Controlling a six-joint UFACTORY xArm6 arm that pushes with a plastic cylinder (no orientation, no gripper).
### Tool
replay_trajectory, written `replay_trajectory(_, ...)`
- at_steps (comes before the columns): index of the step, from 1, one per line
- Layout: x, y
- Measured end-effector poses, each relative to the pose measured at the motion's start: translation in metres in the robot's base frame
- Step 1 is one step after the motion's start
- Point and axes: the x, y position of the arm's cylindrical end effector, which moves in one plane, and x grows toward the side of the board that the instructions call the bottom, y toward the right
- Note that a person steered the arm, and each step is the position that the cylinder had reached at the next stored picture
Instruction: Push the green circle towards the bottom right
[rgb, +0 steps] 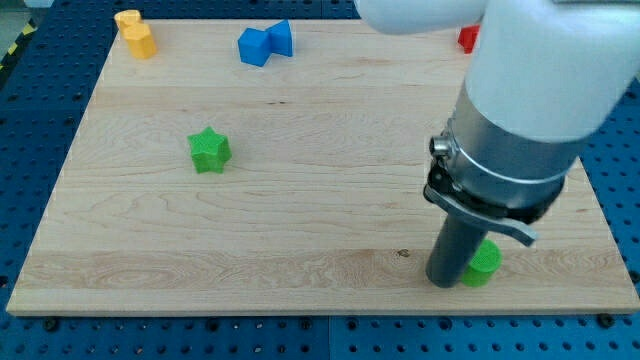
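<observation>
Wooden board (300, 230) carries the green circle (484, 264) near its bottom right; my tip (444, 282), a bare rod with no jaws, is seemingly pressed at its nine o'clock for pushing rightward.

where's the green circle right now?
In the camera view, the green circle sits near the board's bottom-right edge, partly hidden behind the rod, with my tip touching or nearly touching its left side. The green star lies far off toward the view's left.

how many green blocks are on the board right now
2. The green star sits left of centre. The green circle lies near the bottom right, touching my tip on its right side. The arm may hide others.
</observation>
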Motion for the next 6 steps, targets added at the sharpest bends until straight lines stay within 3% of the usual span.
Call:
replay_trajectory(1,0.011,0.023)
replay_trajectory(2,-0.005,0.03)
replay_trajectory(4,-0.042,0.011)
replay_trajectory(6,-0.046,0.012)
